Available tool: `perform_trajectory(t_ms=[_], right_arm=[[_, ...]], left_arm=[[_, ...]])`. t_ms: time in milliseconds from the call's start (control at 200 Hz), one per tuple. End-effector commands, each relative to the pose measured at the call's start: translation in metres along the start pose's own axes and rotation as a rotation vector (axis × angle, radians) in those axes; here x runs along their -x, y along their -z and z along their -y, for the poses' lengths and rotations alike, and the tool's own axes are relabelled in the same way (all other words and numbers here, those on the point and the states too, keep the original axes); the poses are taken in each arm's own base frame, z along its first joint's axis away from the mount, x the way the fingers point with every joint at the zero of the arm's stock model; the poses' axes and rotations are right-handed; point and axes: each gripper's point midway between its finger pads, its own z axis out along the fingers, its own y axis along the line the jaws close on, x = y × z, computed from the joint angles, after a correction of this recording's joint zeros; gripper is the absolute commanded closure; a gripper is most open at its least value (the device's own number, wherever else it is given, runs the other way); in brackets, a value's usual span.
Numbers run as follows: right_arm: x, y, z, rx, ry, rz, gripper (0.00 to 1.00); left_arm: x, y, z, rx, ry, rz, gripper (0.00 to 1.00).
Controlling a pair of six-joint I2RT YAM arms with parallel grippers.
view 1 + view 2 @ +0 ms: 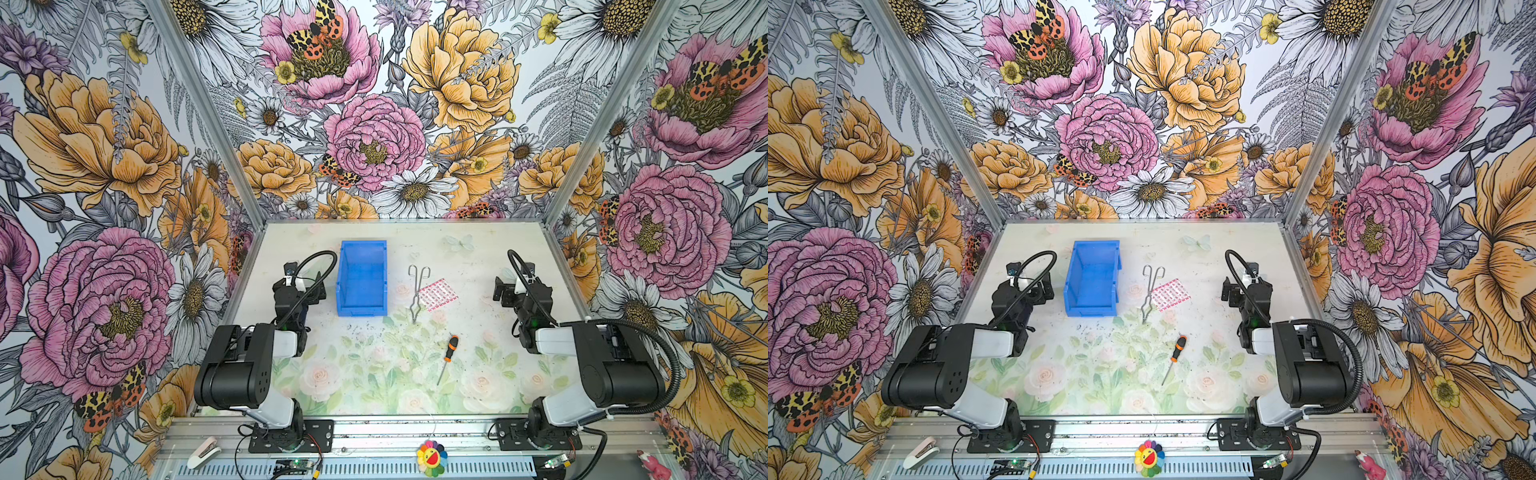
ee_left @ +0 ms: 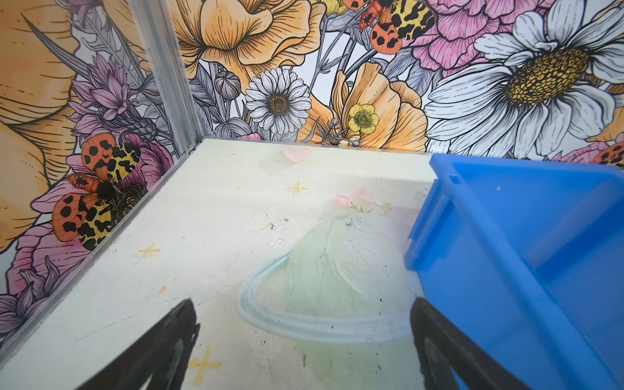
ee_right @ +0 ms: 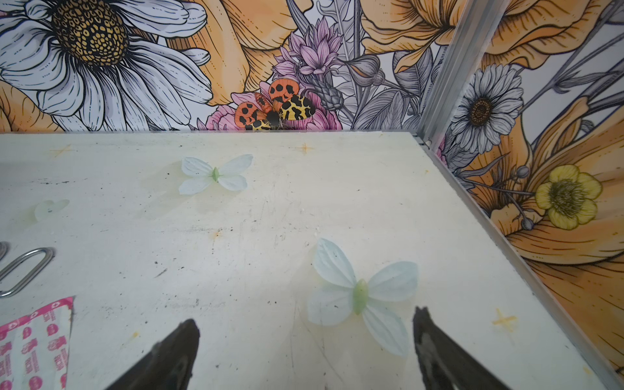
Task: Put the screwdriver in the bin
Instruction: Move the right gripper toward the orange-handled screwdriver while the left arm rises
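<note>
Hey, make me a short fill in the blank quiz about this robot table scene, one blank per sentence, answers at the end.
The screwdriver has a black and ____ handle.
It lies ____ the blue bin.
The left gripper and the right gripper both stand ____.
Of the two, the screwdriver lies nearer the ____ one.
Missing words: orange; outside; open; right.

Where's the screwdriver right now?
In both top views the screwdriver lies right of centre, between the tongs and the near edge of the table.
</note>
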Motion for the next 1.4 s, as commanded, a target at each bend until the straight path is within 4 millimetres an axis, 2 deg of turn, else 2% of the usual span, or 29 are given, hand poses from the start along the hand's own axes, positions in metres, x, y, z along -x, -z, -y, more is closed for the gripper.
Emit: perform_trajectory(t_ms=[0, 160, 310, 400, 501, 561, 621, 836, 961, 1041, 1151, 1296, 1391], right_arm=[[0.011, 0.001, -0.002, 0.013, 0.0, 0.042, 0.01], [0.017, 0.002, 0.002, -0.016, -0.001, 0.03, 0.01], [0.03, 0.007, 0.005, -0.056, -0.01, -0.014, 0.01], [0.029, 0.012, 0.011, -0.105, -0.037, -0.104, 0.0], [0.031, 0.021, 0.018, -0.184, -0.089, -0.227, 0.01], [0.032, 0.026, 0.016, -0.193, -0.134, -0.29, 0.01], [0.035, 0.032, 0.006, -0.172, -0.156, -0.322, 0.01], [0.05, 0.073, -0.052, -0.021, -0.173, -0.325, 0.0], [0.047, 0.098, -0.078, 0.041, -0.217, -0.38, 0.01], [0.034, 0.109, -0.095, 0.086, -0.26, -0.452, 0.01], [0.001, 0.121, -0.123, 0.143, -0.295, -0.595, 0.0], [-0.035, 0.146, -0.164, 0.228, -0.251, -0.725, 0.01], [-0.058, 0.163, -0.182, 0.266, -0.211, -0.802, 0.01]], left_arm=[[0.001, 0.0, 0.004, -0.026, 0.002, 0.008, 0.02], [0.011, 0.009, 0.012, -0.04, -0.031, 0.031, 0.01], [0.027, 0.016, -0.002, 0.053, 0.009, -0.054, 0.01], [0.036, 0.025, 0.002, 0.021, 0.039, -0.07, 0.01], [0.046, 0.037, -0.001, 0.059, 0.116, -0.088, 0.01], [0.05, 0.044, -0.002, 0.087, 0.159, -0.116, 0.01], [0.051, 0.051, -0.002, 0.115, 0.182, -0.155, 0.01], [0.044, 0.076, 0.021, 0.076, 0.248, -0.314, 0.01], [0.035, 0.088, 0.046, -0.023, 0.271, -0.392, 0.01], [0.032, 0.098, 0.057, -0.057, 0.263, -0.412, 0.01], [0.03, 0.11, 0.069, -0.089, 0.238, -0.431, 0.01], [0.03, 0.125, 0.072, -0.09, 0.226, -0.455, 0.01], [0.032, 0.136, 0.072, -0.082, 0.239, -0.485, 0.01]])
